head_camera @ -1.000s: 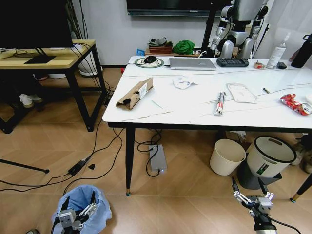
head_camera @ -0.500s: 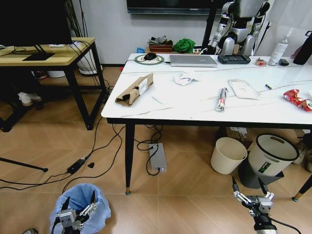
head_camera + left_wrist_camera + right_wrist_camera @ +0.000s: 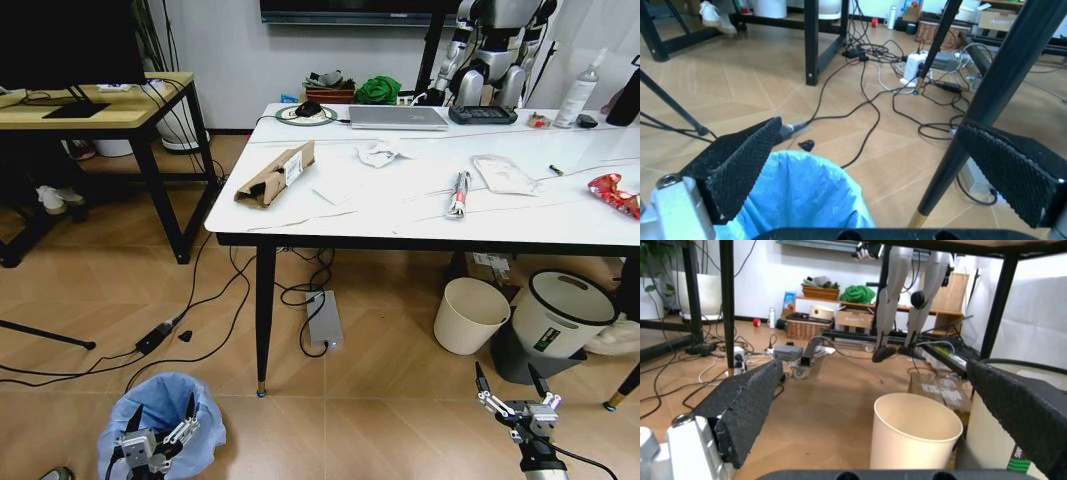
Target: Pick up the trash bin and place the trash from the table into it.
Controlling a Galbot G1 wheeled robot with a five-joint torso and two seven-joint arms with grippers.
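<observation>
Since the earlier frames the head camera has shifted: the whole scene sits slightly higher in view, while the objects keep their places relative to one another.

The table point(image 3: 420, 215), white marble-look top on black legs, carries the trash: a brown cardboard piece point(image 3: 276, 174) bearing a white label, its writing too small to read, a crumpled white paper point(image 3: 379, 153), a clear wrapper point(image 3: 503, 174) and a crushed red can point(image 3: 614, 192) at the far right edge. A closed laptop point(image 3: 396, 117) lies at the back of the table.

Under the table's right half stand a white bin with black rim point(image 3: 553, 321), carrying a small dark sticker that cannot be read, and beside it a plain cream bin point(image 3: 468, 315), its inside bare where visible.

The trash bin point(image 3: 163, 426), lined with a light-blue bag, stands on the floor at lower left; contents cannot be made out.

The left gripper point(image 3: 158, 440) hangs directly over that bin, jaws apart. The right gripper point(image 3: 511, 392) hangs low at lower right, jaws apart, holding nothing.
</observation>
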